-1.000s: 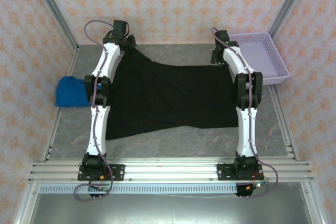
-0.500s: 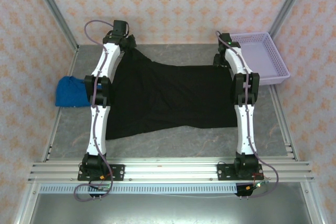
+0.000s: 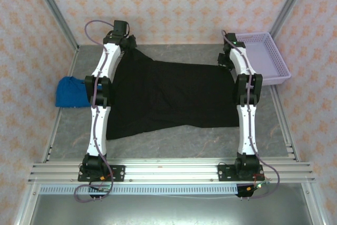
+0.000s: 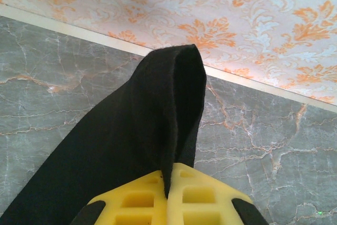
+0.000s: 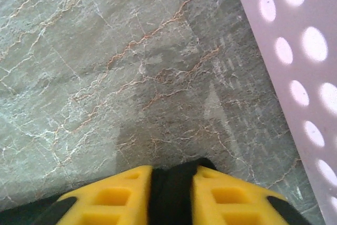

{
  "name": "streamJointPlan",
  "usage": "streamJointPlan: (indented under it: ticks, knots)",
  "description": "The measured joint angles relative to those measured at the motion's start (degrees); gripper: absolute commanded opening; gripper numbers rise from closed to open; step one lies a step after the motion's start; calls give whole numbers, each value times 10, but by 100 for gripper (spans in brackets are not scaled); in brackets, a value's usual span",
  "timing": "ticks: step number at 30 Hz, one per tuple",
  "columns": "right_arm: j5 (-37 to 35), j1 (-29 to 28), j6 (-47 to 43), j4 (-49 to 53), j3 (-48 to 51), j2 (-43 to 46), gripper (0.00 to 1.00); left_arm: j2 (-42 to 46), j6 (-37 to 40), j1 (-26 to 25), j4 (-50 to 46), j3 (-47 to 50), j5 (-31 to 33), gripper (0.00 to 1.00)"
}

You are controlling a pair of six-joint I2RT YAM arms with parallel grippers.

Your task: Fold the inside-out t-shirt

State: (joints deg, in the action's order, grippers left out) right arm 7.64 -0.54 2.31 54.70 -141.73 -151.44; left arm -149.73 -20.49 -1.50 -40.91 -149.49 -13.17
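Observation:
The inside-out t-shirt (image 3: 168,96) is a large black cloth spread flat across the middle of the grey table between the two arms. At its far left corner my left gripper (image 3: 126,46) is shut on a raised fold of the black cloth (image 4: 152,125), which rises in a peak between the yellow fingers (image 4: 205,193). At the far right corner my right gripper (image 3: 225,60) is closing on a thick bunch of the shirt's edge (image 5: 171,191), between its yellow fingers (image 5: 116,198) just above the table.
A lavender perforated tray (image 3: 263,56) stands at the back right, its wall (image 5: 300,51) close beside my right gripper. A folded bright blue garment (image 3: 71,92) lies at the table's left edge. Patterned walls close in the back and sides.
My right gripper has moved down toward the table and is closing on the shirt's far right corner. The left gripper has kept its grip and place.

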Motion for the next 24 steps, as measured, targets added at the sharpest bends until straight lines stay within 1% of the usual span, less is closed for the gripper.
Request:
streamJointPlan:
  ticks: [2, 9, 11, 13, 18, 20, 24]
  knots:
    - [2, 0, 0, 0, -7, -3, 10, 0, 0, 0, 0, 0, 0, 2]
    - [2, 0, -7, -1, -14, -5, 3, 0, -1, 0, 1, 0, -14, 2]
    - [1, 0, -10, -10, -2, 2, 2, 0, -2, 0, 1, 0, -17, 2]
    - [1, 0, -12, -26, 28, 17, 2, 0, -3, 0, 1, 0, -22, 0]
    - [-1, 0, -23, -66, 127, 83, 2, 17, -5, -2, -2, 14, -33, 0]
    - [-1, 0, -26, -81, 159, 109, 2, 47, -5, -3, -3, 48, -34, 0]
    - [0, 0, -30, -116, 228, 169, 2, 142, -5, -8, 3, 147, -34, 0]
